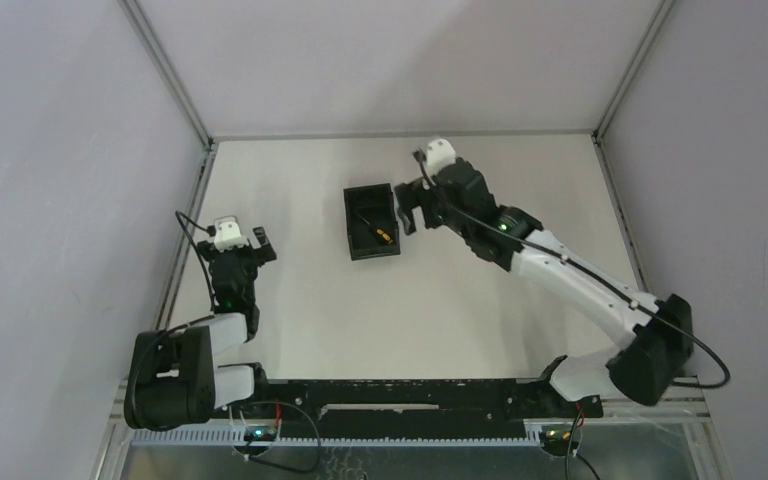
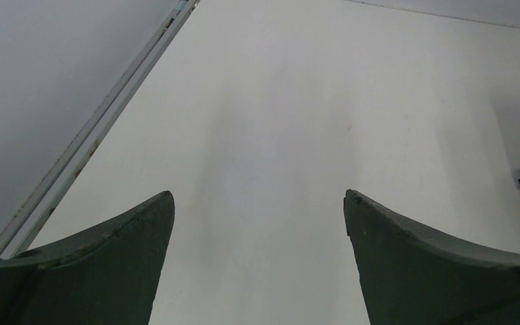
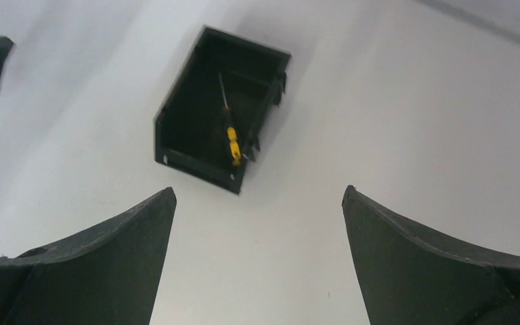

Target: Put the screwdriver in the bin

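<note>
The screwdriver lies inside the bin, with its yellow-and-black handle toward the near wall and its thin dark shaft pointing away, so the task looks done. The right end effector hangs just beside the bin, spread wide and empty. The left end effector, also spread and empty, waits well apart over the worktop, probably not needed.

The screwdriver lies inside the bin, its handle end toward the near right corner. The bin sits on the worktop, back of centre. The right arm reaches in from the near right, its jaws just right of the bin. The left arm stands well apart, near left.
</note>
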{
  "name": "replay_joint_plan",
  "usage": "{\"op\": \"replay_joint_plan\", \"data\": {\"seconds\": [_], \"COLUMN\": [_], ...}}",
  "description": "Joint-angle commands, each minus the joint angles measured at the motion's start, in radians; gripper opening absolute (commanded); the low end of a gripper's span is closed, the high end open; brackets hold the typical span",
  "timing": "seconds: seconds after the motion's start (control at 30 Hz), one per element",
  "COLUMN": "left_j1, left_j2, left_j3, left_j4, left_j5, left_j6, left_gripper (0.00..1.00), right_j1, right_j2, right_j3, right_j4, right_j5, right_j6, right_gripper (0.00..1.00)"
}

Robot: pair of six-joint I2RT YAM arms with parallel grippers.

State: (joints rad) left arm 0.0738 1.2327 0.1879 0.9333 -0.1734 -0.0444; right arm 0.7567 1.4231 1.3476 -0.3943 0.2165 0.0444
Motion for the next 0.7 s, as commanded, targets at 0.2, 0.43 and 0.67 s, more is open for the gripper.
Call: {"op": "replay_joint_plan", "data": {"seconds": [0.2, 0.43, 0.67], "left_j1": [-0.008, -0.008, -0.008], "left_j2": [0.0, -0.001, -0.001], "left_j3": [0.042, 0.043, 0.042], "left_j4": [0.035, 0.035, 0.035], "left_j5": [-0.003, -0.003, -0.004], "left_j6": [0.015, 0.015, 0.015], "left_gripper": [1.0, 1.0, 1.0], "right_j1": [-0.257, -0.454, -0.487], "right_j2": [-0.406, -0.62, -0.651], "right_j3": [-0.589, -0.884, -0.97], "right_j4": [0.319, 0.349, 0.385], "right_j5": [-0.084, -0.092, -0.087], "right_j6": [0.16, 0.252, 0.272], "right_gripper": [1.0, 1.0, 1.0]}}
